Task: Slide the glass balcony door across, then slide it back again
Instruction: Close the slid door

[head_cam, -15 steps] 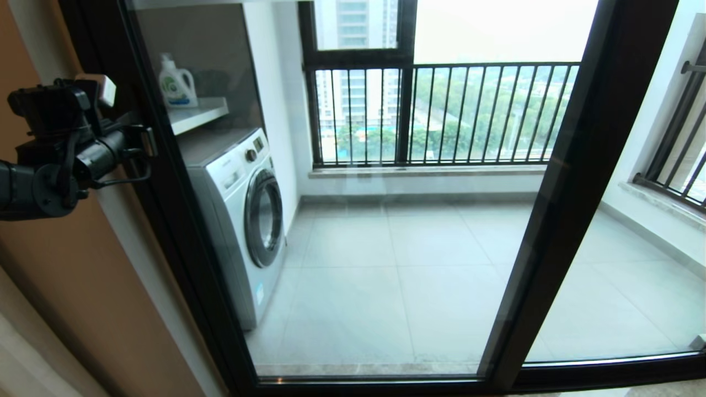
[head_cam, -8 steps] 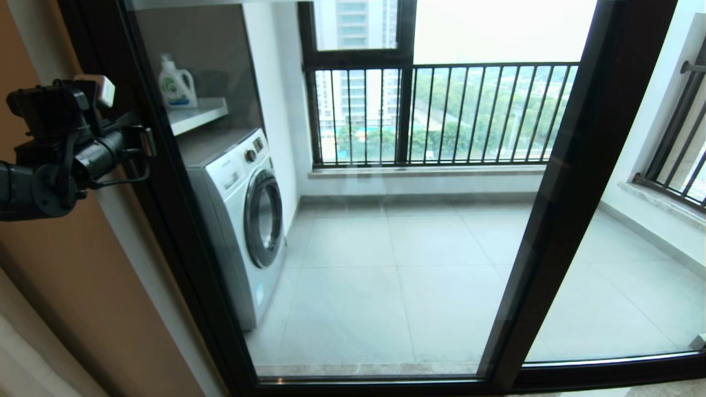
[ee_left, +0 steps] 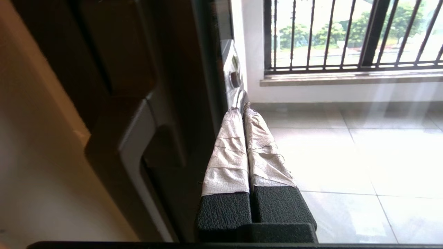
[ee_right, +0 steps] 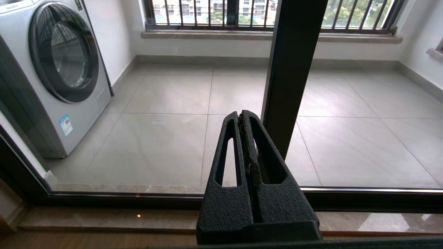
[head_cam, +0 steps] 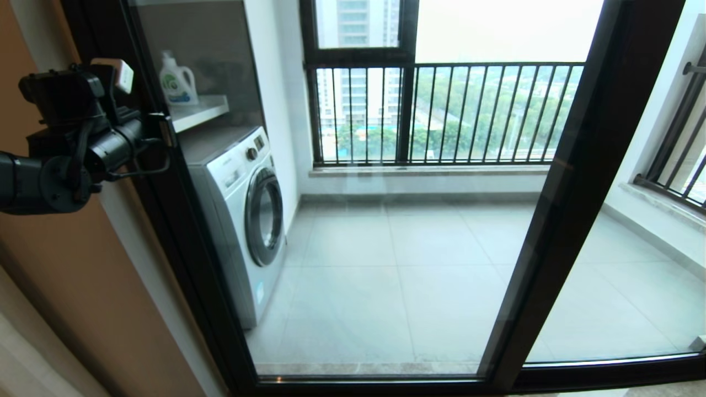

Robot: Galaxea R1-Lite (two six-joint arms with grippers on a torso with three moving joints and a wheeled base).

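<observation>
The glass balcony door (head_cam: 386,248) fills the head view, a clear pane in a dark frame. My left gripper (head_cam: 165,130) is shut with nothing in it, its taped fingers (ee_left: 228,152) lying along the glass side of the door's left upright (head_cam: 182,248). The latch handle (ee_left: 133,152) sits on that upright, just beside the fingers. In the left wrist view the gripper (ee_left: 241,109) points forward beside the frame. My right gripper (ee_right: 241,116) is shut and empty, low in front of the door's right upright (ee_right: 290,69), and is out of the head view.
Behind the glass stand a washing machine (head_cam: 242,220), a detergent bottle (head_cam: 177,80) on a shelf, and a black barred railing (head_cam: 469,110). A matching glass panel (head_cam: 634,275) is at the right. A beige wall (head_cam: 66,275) borders the left. The floor track (head_cam: 386,380) runs below.
My left gripper has risen and moved right against the left upright. The door's uprights have shifted slightly to the right.
</observation>
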